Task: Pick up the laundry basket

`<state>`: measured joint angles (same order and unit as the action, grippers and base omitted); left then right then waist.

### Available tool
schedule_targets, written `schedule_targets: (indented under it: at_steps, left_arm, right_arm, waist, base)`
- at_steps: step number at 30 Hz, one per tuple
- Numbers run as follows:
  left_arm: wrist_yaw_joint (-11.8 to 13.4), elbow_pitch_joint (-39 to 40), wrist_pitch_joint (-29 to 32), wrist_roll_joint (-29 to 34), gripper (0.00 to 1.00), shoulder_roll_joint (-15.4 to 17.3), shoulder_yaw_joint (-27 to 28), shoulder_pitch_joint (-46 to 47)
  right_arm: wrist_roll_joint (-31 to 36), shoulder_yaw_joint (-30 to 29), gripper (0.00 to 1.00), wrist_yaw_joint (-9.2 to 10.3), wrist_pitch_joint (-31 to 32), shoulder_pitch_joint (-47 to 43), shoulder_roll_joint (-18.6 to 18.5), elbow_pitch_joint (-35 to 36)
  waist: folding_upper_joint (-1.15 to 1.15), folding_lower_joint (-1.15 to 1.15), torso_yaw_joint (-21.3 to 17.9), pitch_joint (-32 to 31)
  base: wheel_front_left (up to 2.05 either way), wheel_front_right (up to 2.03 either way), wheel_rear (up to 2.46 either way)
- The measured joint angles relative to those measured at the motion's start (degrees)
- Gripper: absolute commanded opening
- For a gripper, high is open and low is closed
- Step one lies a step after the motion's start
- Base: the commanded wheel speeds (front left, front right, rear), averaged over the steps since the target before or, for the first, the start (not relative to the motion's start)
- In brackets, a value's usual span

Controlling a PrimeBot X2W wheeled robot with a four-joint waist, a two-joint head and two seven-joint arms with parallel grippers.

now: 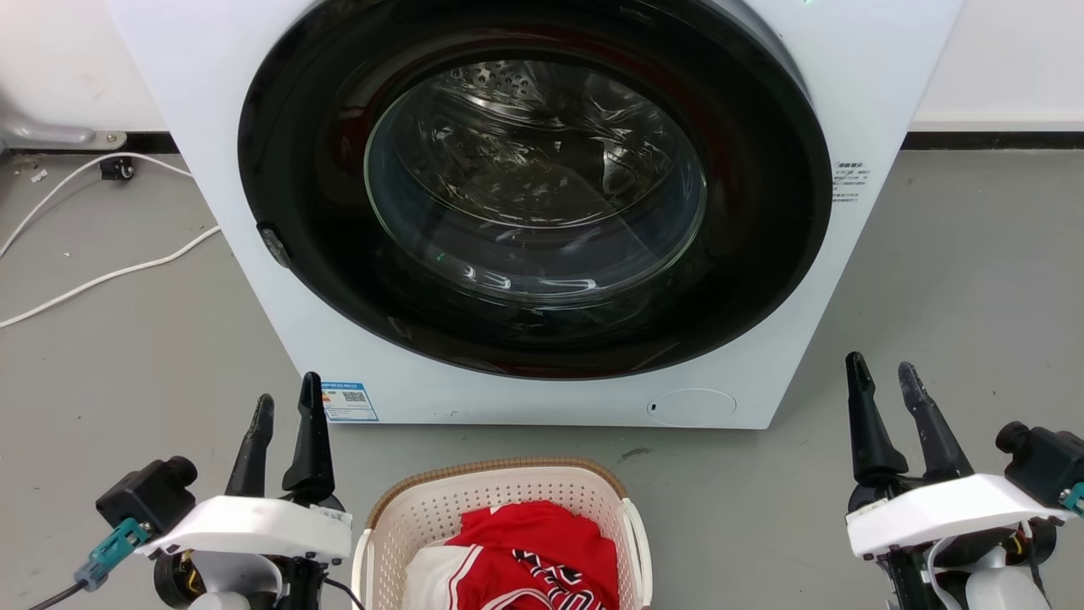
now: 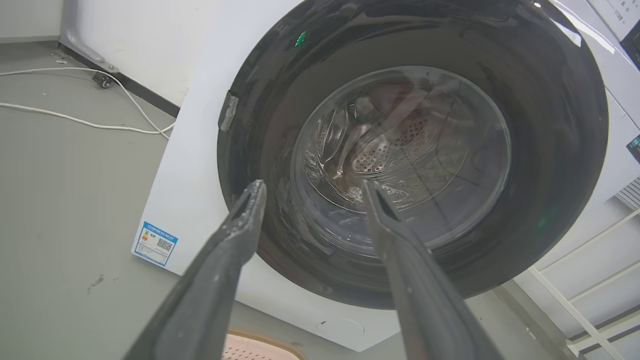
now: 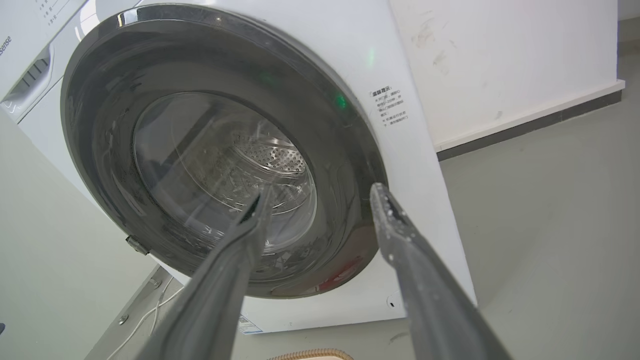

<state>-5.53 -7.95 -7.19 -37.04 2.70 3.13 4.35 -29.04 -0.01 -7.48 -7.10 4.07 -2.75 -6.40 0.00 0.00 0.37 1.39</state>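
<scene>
Checking out the laundry basket [image 1: 508,496] first: cream plastic, punched full of little holes, rounded-rectangular, with a brown woven-look rim along the top and white handles on both sides. Sits on the grey floor [image 1: 974,296] at the bottom middle of the head view, just in front of the white washing machine [image 1: 881,85], with its near end cut off by the frame edge. Loaded with a red garment [image 1: 542,538] showing some white and black bits. Also peeks into the bottom edge of both wrist views as a sliver of brown rim, with a bit of mesh in the left one.

Now the left gripper [image 1: 288,391]: parked low, just to the left of the basket but not touching it, dark fingers pointing up toward the machine near its blue label [image 1: 349,401]. Fingers parted by a moderate gap, nothing pinched between them, nothing touched. Same story from its own wrist view, with only the round dark door [image 2: 415,165] showing through the gap.

Then the right gripper [image 1: 881,363]: off to the right, well apart from the basket, over bare floor beside the machine's lower corner. Spread about the same as the left, empty, in contact with nothing.

Also a white cable [image 1: 110,271] trailing across the floor on the far left.
</scene>
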Motion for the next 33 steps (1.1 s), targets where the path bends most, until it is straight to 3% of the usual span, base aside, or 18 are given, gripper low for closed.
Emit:
schedule_targets:
  at_steps: [33]
  left_arm:
    - [0.54, 0.4, -4.59, 20.35, 1.0, 0.05, -0.44, -0.32]
  right_arm:
    - [20.78, -0.1, 1.0, -0.01, -4.57, -0.53, -0.02, 0.99]
  waist:
    - [0.0, 0.0, 0.14, 0.23]
  base:
    - [0.0, 0.0, 0.0]
